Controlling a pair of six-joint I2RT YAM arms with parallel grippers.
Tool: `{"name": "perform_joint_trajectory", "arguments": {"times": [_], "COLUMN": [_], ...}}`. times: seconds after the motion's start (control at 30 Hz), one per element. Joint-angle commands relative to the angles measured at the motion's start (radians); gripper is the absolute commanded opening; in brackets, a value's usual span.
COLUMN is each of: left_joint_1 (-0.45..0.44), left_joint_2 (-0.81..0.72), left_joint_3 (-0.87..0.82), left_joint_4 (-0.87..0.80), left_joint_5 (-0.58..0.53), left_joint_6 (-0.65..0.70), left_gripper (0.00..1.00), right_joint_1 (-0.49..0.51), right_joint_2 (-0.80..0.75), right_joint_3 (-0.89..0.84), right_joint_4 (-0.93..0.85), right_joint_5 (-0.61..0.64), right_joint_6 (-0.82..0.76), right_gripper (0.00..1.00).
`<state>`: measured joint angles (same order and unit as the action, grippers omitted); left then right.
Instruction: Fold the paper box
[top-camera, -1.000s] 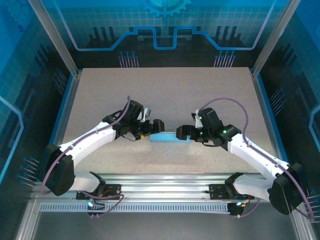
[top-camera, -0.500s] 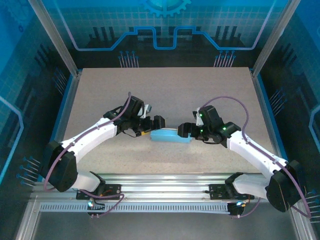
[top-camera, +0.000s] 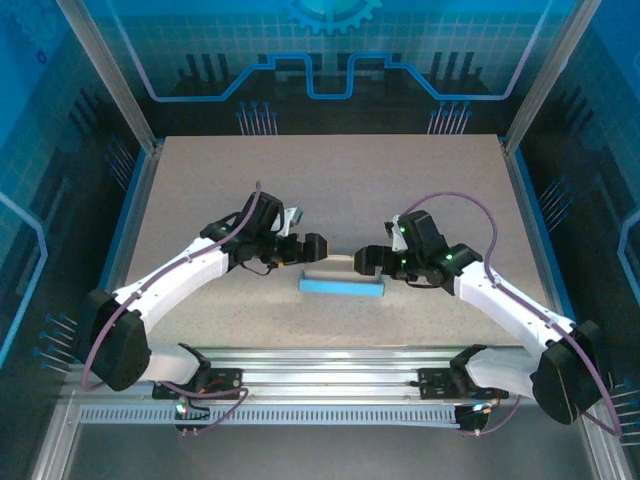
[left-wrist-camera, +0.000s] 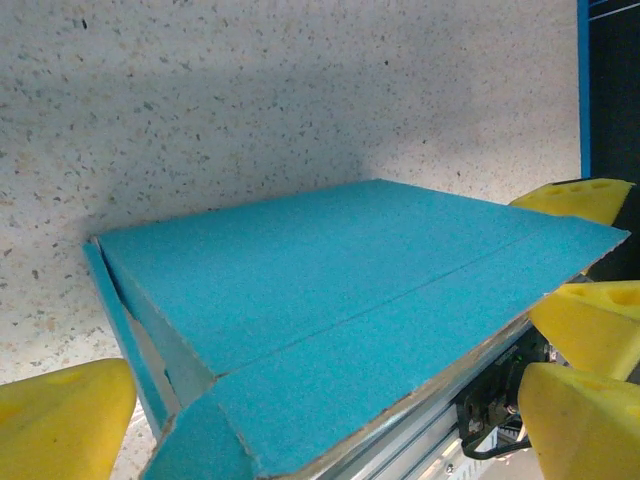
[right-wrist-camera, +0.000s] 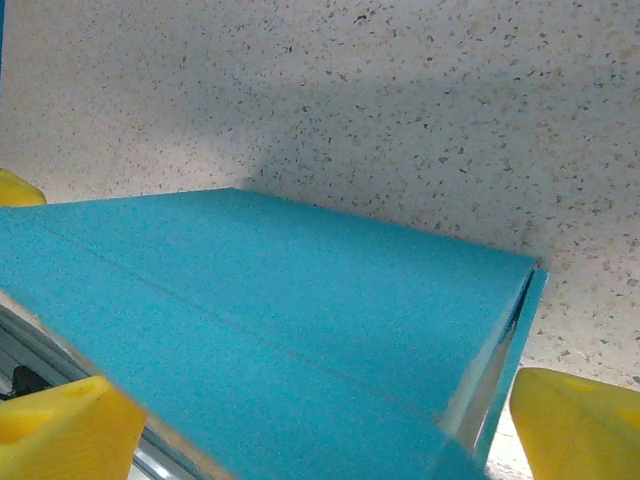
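The paper box is a small flat bright blue rectangular box lying on the speckled table, just nearer than both grippers. A pale strip of it shows between them. My left gripper is at its left end and my right gripper at its right end. In the left wrist view the box spreads between the wide-apart yellow fingers of the open left gripper. In the right wrist view the box, white inside at its end, lies between the fingers of the open right gripper.
An aluminium rail runs along the near table edge, close to the box. Blue panels and metal posts wall in the table. Bare speckled tabletop stretches behind the grippers.
The box has come down from between the grippers and shifted toward the near edge, lying flatter. Both grippers hardly moved.
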<state>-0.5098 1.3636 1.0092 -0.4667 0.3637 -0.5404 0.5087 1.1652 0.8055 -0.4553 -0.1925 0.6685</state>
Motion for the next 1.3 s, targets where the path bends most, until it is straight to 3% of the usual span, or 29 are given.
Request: {"name": "perform_joint_trajectory", "arguments": {"times": [0.0,0.33,0.67,0.83,1.27], "left_joint_1": [0.010,0.010,0.009,0.010,0.009], "left_joint_2": [-0.013,-0.055,-0.157,-0.150,-0.061], "left_joint_3": [0.027,-0.011,-0.111,-0.104,-0.108], "left_joint_4": [-0.023,-0.023,0.022,-0.006,0.072], "left_joint_5": [0.009,0.032,0.060,0.026,0.131], "left_joint_6": [0.040,0.073,0.037,0.048,-0.076], "left_gripper": [0.99,0.98,0.99,0.99,0.99], "right_joint_1": [-0.018,-0.018,-0.012,-0.013,-0.012], "right_joint_2": [0.007,0.000,-0.142,-0.142,-0.174], "right_joint_3": [0.018,-0.022,-0.108,-0.109,-0.131], "right_joint_4": [0.004,0.038,0.049,0.034,0.081], "right_joint_5": [-0.024,-0.060,-0.097,-0.114,-0.167], "right_joint_6": [-0.023,-0.048,-0.054,-0.086,-0.022], "right_gripper": [0.94,0.93,0.94,0.95,1.00]}}
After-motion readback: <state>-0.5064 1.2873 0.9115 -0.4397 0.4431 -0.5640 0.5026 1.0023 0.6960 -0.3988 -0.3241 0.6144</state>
